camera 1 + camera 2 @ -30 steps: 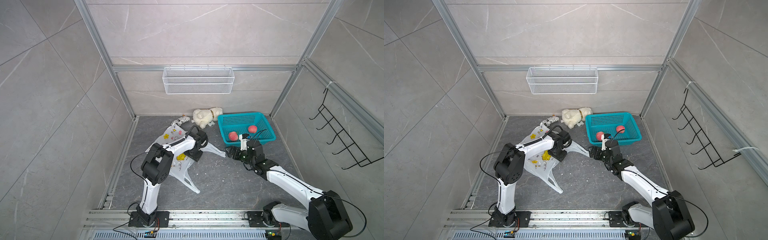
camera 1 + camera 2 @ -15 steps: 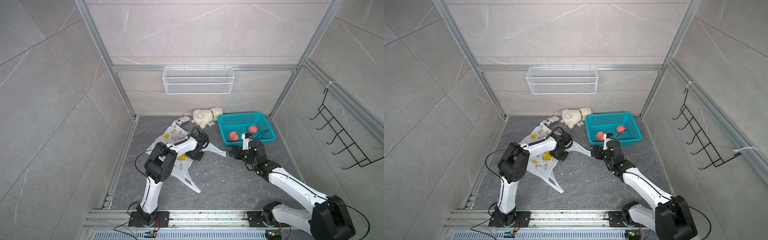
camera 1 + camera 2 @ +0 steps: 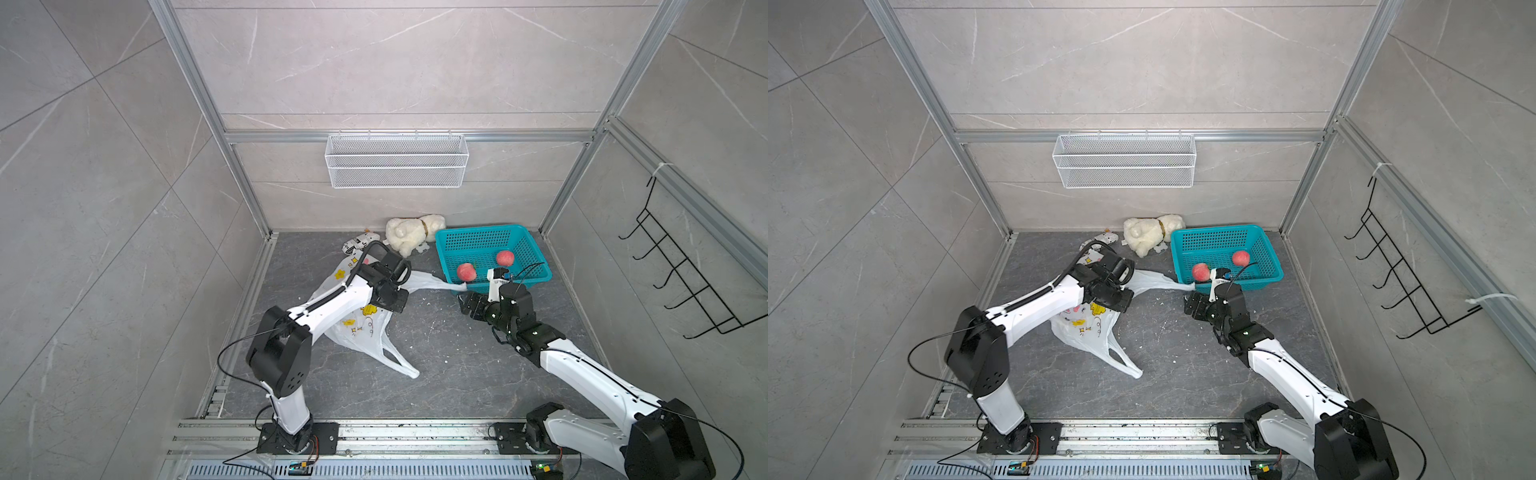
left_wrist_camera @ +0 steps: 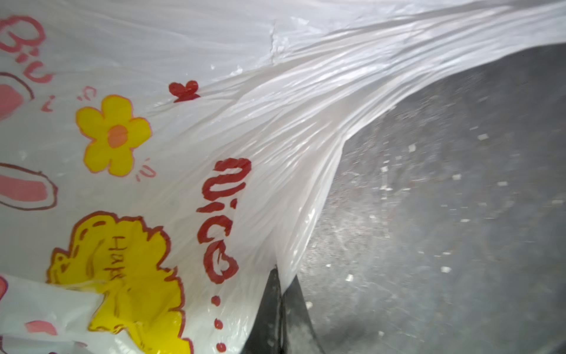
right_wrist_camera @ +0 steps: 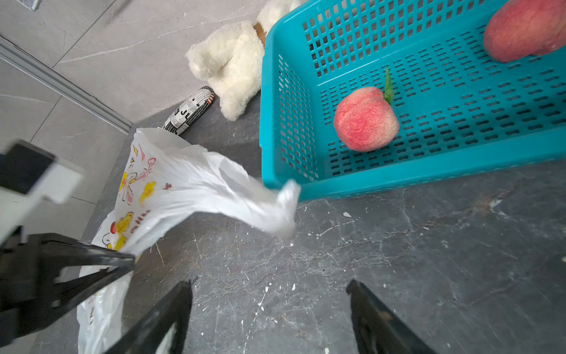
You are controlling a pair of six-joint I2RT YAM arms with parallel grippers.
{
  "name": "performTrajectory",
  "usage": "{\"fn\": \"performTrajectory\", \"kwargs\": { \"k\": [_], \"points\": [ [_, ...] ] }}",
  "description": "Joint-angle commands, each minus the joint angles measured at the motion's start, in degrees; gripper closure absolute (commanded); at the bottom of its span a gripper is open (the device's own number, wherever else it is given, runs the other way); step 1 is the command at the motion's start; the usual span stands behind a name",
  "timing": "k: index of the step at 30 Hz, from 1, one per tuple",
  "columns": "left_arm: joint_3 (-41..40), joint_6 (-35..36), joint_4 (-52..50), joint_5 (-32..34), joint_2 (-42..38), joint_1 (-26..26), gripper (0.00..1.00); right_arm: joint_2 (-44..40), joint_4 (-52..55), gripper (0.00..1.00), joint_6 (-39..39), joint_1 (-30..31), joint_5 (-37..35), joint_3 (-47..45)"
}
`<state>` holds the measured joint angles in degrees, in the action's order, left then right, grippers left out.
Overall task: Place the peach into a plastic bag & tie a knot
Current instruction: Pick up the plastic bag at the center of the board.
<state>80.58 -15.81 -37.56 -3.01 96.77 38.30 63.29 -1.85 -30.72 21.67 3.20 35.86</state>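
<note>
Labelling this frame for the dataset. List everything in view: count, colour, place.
bag: 1, white with cartoon prints, on the floor under the left arm, one handle stretched toward the basket
peaches: 2, pink-red, in the basket
basket: 1, teal, back of the floor on the right arm's side
plush: 1, cream, against the back wall beside the basket
packet: 1, black and white, beside the plush
shelf: 1, white wire, on the back wall
hook rack: 1, black, on the side wall
left gripper: 1, black, shut on the bag's edge
right gripper: 1, black, open, over the floor in front of the basket
</note>
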Motion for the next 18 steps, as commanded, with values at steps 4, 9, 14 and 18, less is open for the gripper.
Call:
{"fn": "performTrajectory", "kwargs": {
  "k": [4, 9, 14, 18],
  "points": [
    [-1.42, -15.13, 9.55, -16.55, -10.43, -6.90, 1.00, -5.92, 10.93, 0.19, -5.61, -0.94, -5.17, 3.72],
    [-3.39, -23.89, 17.10, -26.80, -12.38, -10.70, 1.00, -14.28, 14.98, 0.20, -10.41, -6.82, -3.04, 4.17],
    [-9.10, -35.52, 32.34, -35.12, -12.31, -10.79, 1.00, -4.08, 14.63, 0.23, -8.79, -7.66, 23.83, 13.25],
    [-12.58, -40.61, 40.62, -36.69, -12.30, -9.88, 1.00, 3.20, 1.65, 0.27, -18.78, -4.80, 37.14, 14.54]
  ]
}}
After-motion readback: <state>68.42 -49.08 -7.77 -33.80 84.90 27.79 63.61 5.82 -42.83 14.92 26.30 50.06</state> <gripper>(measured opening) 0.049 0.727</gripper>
